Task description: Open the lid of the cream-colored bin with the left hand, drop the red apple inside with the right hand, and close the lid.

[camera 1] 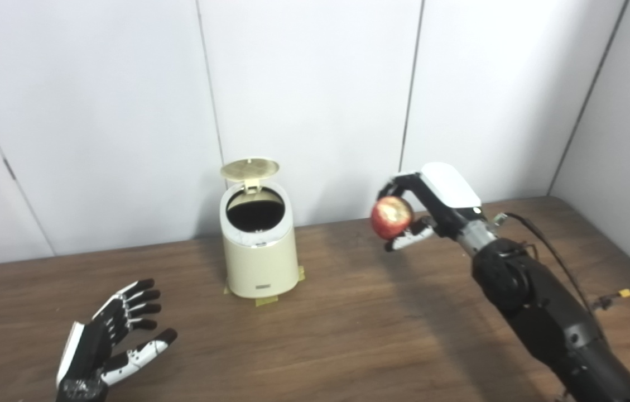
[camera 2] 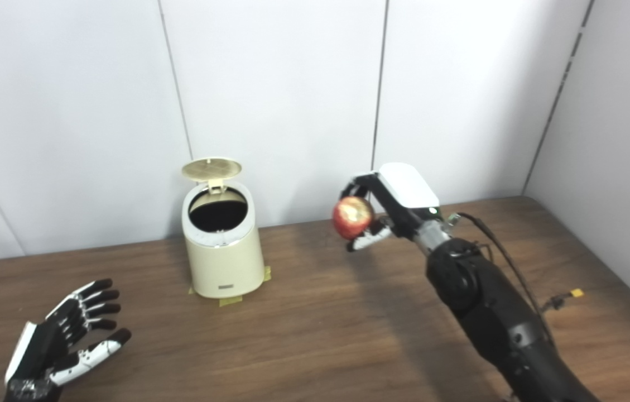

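The cream-colored bin [camera 1: 260,254] stands on the wooden table near the back wall, taped down at its base. Its round lid [camera 1: 250,168] is tipped up and the dark inside shows. My right hand [camera 1: 432,204] is shut on the red apple [camera 1: 391,217] and holds it in the air to the right of the bin, at about the height of the bin's rim. My left hand [camera 1: 111,338] is open and empty, fingers spread, low over the table at the front left, well away from the bin.
The brown wooden table [camera 1: 315,335] runs across the view, with white wall panels behind it. A thin cable with a yellow connector [camera 1: 624,293] lies on the table at the right, beside my right arm.
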Motion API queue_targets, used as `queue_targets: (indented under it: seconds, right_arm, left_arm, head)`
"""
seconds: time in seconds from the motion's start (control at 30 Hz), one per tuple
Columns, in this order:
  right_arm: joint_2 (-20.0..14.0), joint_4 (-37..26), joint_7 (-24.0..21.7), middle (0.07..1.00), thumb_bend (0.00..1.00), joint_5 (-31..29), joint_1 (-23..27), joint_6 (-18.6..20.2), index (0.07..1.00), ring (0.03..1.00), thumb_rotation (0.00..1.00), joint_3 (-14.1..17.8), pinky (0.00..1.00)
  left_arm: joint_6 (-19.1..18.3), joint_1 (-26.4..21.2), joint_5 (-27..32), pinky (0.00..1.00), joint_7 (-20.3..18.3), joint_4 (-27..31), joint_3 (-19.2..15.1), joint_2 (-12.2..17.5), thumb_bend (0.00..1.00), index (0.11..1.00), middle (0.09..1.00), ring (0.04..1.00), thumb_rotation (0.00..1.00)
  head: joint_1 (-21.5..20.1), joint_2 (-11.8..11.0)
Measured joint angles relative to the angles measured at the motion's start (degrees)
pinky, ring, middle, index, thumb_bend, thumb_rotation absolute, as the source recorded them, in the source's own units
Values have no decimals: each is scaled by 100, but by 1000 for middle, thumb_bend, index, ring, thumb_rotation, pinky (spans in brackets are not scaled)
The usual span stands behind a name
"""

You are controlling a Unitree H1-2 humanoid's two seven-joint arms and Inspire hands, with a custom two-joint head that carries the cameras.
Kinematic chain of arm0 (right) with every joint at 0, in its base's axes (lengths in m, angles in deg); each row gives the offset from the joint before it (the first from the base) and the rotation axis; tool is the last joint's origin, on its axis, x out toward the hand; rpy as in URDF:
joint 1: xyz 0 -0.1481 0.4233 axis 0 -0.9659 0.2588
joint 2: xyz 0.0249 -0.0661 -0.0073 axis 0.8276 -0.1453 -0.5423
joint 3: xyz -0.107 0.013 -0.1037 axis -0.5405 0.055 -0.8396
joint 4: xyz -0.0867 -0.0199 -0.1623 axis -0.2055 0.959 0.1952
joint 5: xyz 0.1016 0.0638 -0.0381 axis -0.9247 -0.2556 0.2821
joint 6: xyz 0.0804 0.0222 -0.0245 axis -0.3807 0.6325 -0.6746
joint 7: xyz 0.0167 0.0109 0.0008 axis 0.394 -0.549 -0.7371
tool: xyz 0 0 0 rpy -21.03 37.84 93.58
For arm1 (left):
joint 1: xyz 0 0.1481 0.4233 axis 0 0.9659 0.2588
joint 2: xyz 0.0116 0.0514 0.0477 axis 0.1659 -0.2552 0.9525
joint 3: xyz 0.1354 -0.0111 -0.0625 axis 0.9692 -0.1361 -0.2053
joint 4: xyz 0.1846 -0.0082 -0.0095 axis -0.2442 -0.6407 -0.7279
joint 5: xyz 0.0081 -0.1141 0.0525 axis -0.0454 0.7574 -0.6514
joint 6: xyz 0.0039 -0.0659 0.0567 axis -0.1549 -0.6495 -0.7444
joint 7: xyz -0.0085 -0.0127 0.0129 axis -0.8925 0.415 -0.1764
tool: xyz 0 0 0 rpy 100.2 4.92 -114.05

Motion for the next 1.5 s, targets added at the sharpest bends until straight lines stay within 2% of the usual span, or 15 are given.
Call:
queue_targets:
  seconds: [0.03, 0.13, 0.3, 0.4, 0.53, 0.6, 0.67, 0.77, 0.83, 1.03, 1.13, 1.3, 1.5]
  right_arm:
    - [84, -77, -68, 475, 527, 21, 44, 70, 492, 639, 8, -6, 683]
    - [350, -196, -196, 450, 524, 16, 223, 214, 509, 573, 8, -3, 593]
    - [640, -234, -292, 445, 522, -1, 448, 289, 517, 535, 9, -6, 553]
    - [873, -253, -304, 430, 520, 10, 493, 486, 528, 498, 7, -3, 501]
    - [1343, -105, -175, 422, 517, 11, 573, 709, 538, 451, 5, 14, 623]
    - [1577, 32, -135, 422, 518, -41, 650, 840, 538, 454, 4, 79, 620]
    - [1795, 133, -112, 418, 517, -160, 734, 967, 536, 391, 2, 152, 399]
    - [1999, 319, -41, 419, 517, -320, 849, 1047, 537, 353, 0, 240, 323]
    - [2062, 412, 0, 422, 516, -386, 885, 1086, 538, 342, 0, 266, 308]
    - [2222, 586, 78, 425, 517, -464, 907, 1183, 539, 414, 1, 250, 426]
    - [2326, 635, 95, 425, 518, -465, 985, 1225, 538, 419, 2, 238, 434]
    - [2477, 810, 152, 422, 517, -477, 1122, 1376, 538, 385, 1, 230, 387]
    - [2511, 1108, 254, 430, 518, -568, 1238, 1372, 541, 410, 2, 188, 463]
  left_arm:
    - [0, -1, -1, 620, 0, 0, -2, -10, 737, 824, 768, 718, 147]
    - [0, -3, -38, 624, 24, -1, 8, -40, 745, 823, 764, 718, 153]
    - [-30, -16, -106, 646, 59, 5, 65, -107, 751, 831, 773, 735, 171]
    - [-109, -21, -154, 652, 68, 19, 80, -162, 750, 830, 768, 734, 147]
    - [-109, -42, -165, 661, 94, 17, 108, -245, 757, 838, 774, 744, 149]
    - [-108, -62, -175, 665, 130, 10, 153, -279, 762, 838, 775, 746, 158]
    - [-109, -73, -183, 674, 150, 18, 182, -293, 771, 837, 776, 749, 167]
    - [-136, -77, -225, 671, 194, 23, 218, -294, 770, 837, 778, 749, 172]
    - [-169, -77, -284, 671, 219, 35, 255, -294, 772, 835, 777, 749, 176]
    - [-240, -83, -390, 685, 255, 47, 320, -308, 780, 839, 781, 750, 192]
    - [-243, -90, -391, 677, 260, 46, 324, -329, 788, 837, 776, 745, 199]
    - [-312, -103, -390, 675, 265, 46, 334, -365, 789, 838, 779, 748, 196]
    - [-314, -107, -366, 683, 257, 46, 343, -417, 781, 835, 779, 754, 186]
  head:
    - [105, -17]
    - [281, -35]
    - [518, -70]
    - [589, -79]
    - [633, -105]
    - [659, -105]
    - [686, -105]
    - [730, -97]
    - [747, -105]
    - [800, -97]
    - [809, -105]
    - [827, -97]
    - [888, -88]
